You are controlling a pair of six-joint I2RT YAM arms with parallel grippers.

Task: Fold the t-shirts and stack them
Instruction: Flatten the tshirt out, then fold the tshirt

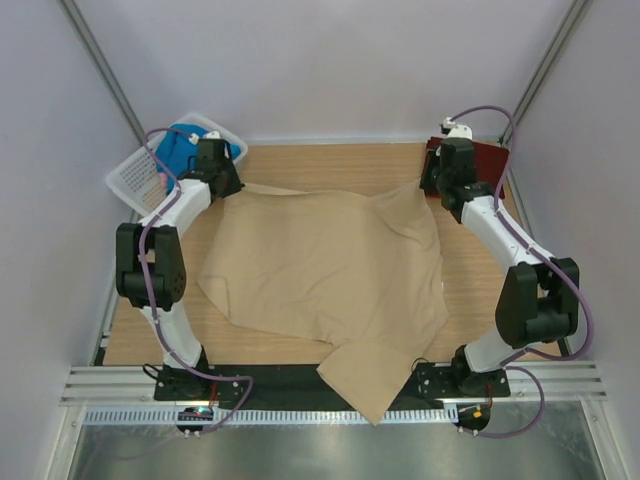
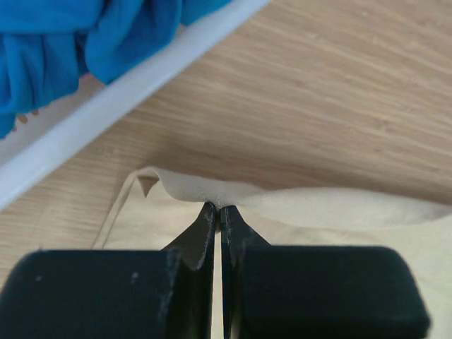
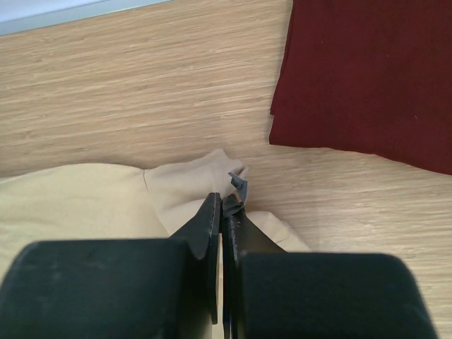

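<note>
Tan t-shirt (image 1: 320,270): lay spread over the middle of the tabletop (image 1: 300,160), one near flap reaching past the front edge. Left claw (image 2: 217,210): was clenched on its far-left edge. Right claw (image 3: 224,205): was clenched on its far-right corner. Maroon t-shirt (image 3: 367,78): lay folded at the far right corner. Blue t-shirt (image 2: 70,42): sat bunched in the white basket (image 2: 106,106), far left.

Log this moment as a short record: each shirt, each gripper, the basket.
tan t-shirt: spread on the table, one part reaching past the near edge
left gripper: shut on the tan t-shirt's far left edge
right gripper: shut on its far right corner
maroon t-shirt: flat, looks folded, far right of the table
blue t-shirt: bunched in the basket
</note>
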